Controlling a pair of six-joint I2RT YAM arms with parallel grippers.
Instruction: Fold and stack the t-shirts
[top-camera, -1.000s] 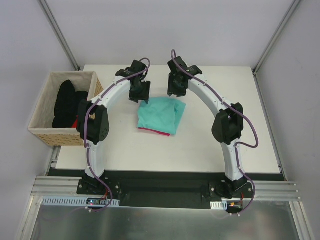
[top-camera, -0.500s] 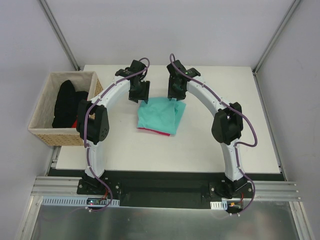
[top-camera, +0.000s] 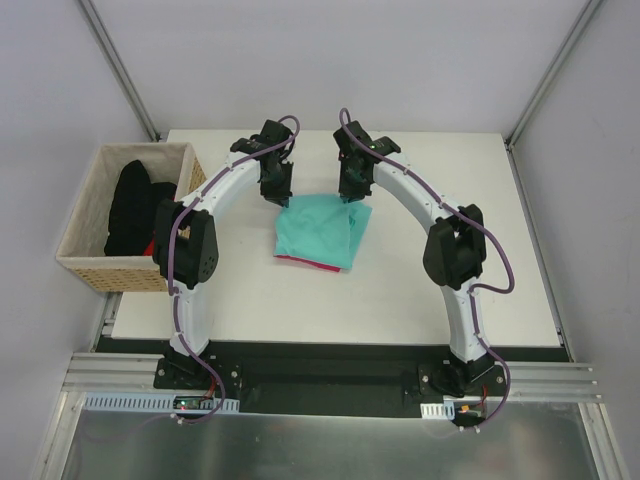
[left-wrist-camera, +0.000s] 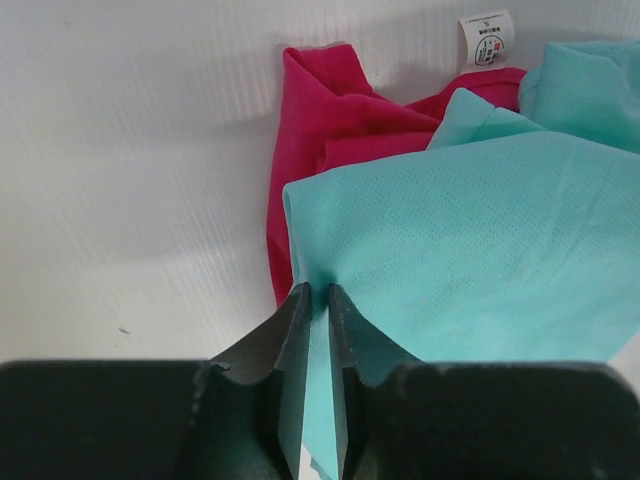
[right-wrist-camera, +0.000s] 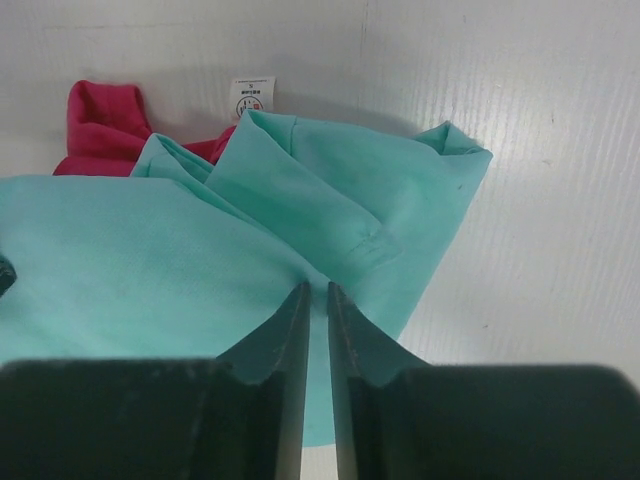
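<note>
left gripper (left-wrist-camera: 318, 290): fingers (left-wrist-camera: 292, 330) drawn close, only a narrow slit between them; teal cloth fills the slit, so they are pinching the shirt's edge.
right gripper (right-wrist-camera: 317, 288): same posture, with the tips nearly together and a strip of teal cloth caught between them.
teal t-shirt (top-camera: 318, 228): lies folded on the table (top-camera: 430, 300), on top of the pink one. Each gripper sits at one far corner of it. In the left wrist view it spreads to the right of the fingertips and beyond them. In the right wrist view it spreads left, with a folded sleeve just past the tips.
magenta t-shirt (left-wrist-camera: 330, 120): under the teal one. From the left fingers it shows beyond the tips and just to their left, as a bunched fold and a thin edge. From the right fingers only a small bunch shows, far up and left of the tips.
neck label (left-wrist-camera: 486, 28): white, flat on the table. It lies well beyond the left fingers and to their right, touching the magenta cloth.
basket (top-camera: 85, 262): woven, off the table's left side, well apart from the left gripper.
black garment (top-camera: 130, 205): inside the basket.
</note>
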